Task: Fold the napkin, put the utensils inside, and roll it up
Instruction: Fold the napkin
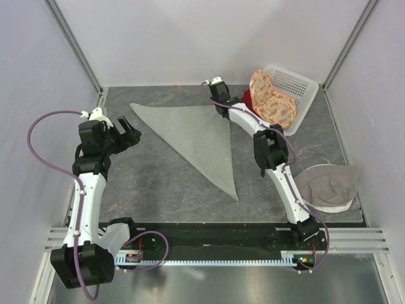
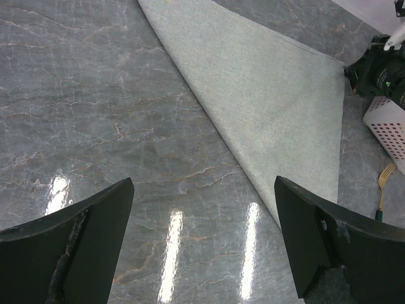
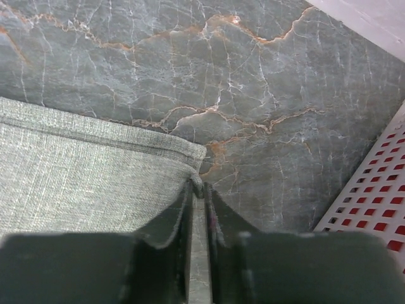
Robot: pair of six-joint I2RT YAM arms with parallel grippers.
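Right end effector (image 3: 198,188): nearly together at the napkin (image 3: 82,171) corner; grip cannot be told.
Left end effector (image 2: 202,190): wide apart, empty.
Napkin: triangle flat on bench (image 1: 158,183).
Risk: a snagged corner may drag the fold open.

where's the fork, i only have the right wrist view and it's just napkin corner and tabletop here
observer: The fork lies flat near the white basket, beyond the napkin's far corner. Only the left wrist view shows it.
operator: is the napkin folded yet
observer: Yes, the napkin lies flat, folded into a triangle.
operator: and the left arm
observer: The left fingers are wide open and empty, just off the napkin's left corner.
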